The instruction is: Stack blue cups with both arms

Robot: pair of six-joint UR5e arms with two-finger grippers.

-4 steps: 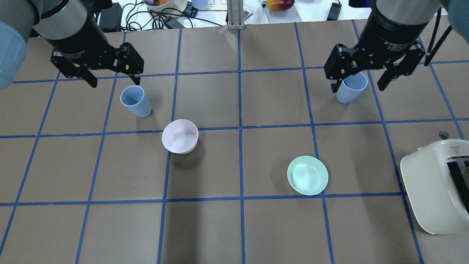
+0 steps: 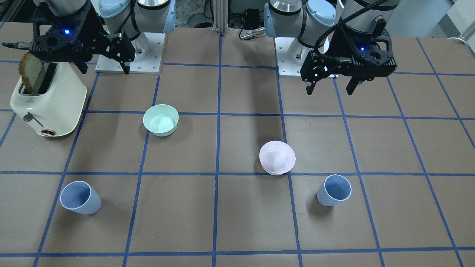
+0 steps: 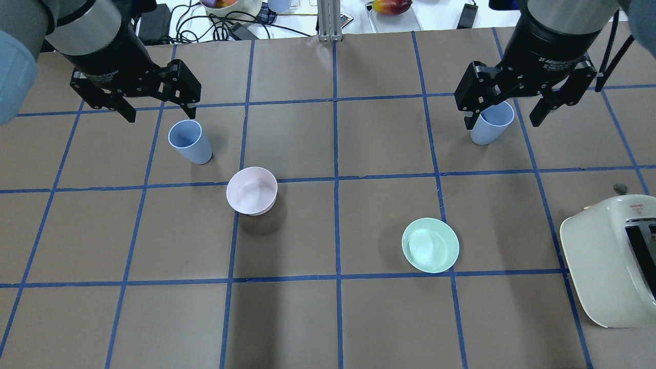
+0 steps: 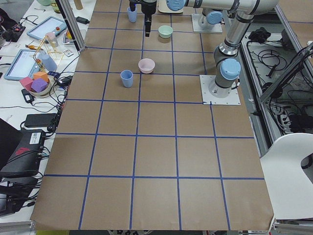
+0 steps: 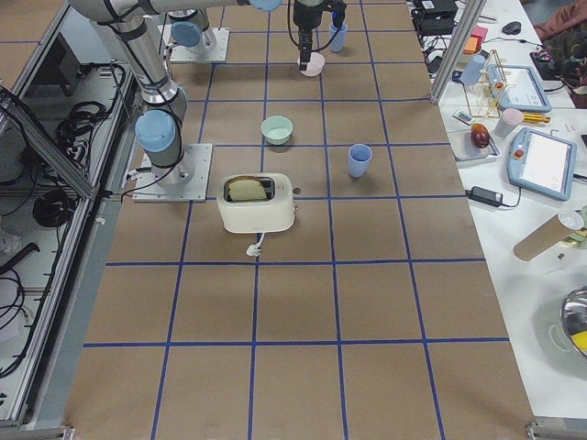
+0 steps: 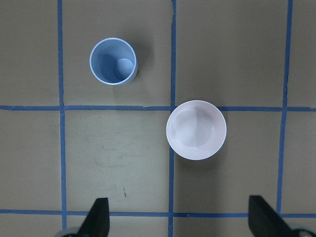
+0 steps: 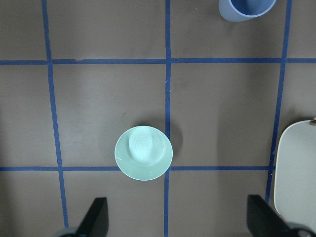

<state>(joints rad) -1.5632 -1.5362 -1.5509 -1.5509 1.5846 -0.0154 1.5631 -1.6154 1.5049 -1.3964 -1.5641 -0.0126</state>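
Two blue cups stand upright and apart on the brown table. The left cup (image 3: 189, 141) also shows in the front view (image 2: 334, 190) and in the left wrist view (image 6: 112, 61). The right cup (image 3: 492, 125) also shows in the front view (image 2: 79, 197) and at the top edge of the right wrist view (image 7: 246, 9). My left gripper (image 3: 160, 113) (image 2: 330, 91) is open and empty, high above the table, back from its cup. My right gripper (image 3: 501, 122) (image 2: 103, 69) is open and empty, also high; it partly covers the right cup in the overhead view.
A pale pink bowl (image 3: 252, 190) sits close to the left cup. A mint-green bowl (image 3: 430, 245) sits right of centre. A cream toaster (image 3: 610, 261) holding a bread slice (image 2: 30, 72) stands at the table's right side. Clutter lies beyond the far edge.
My right gripper has not moved. The left gripper, cups and bowls have not moved.
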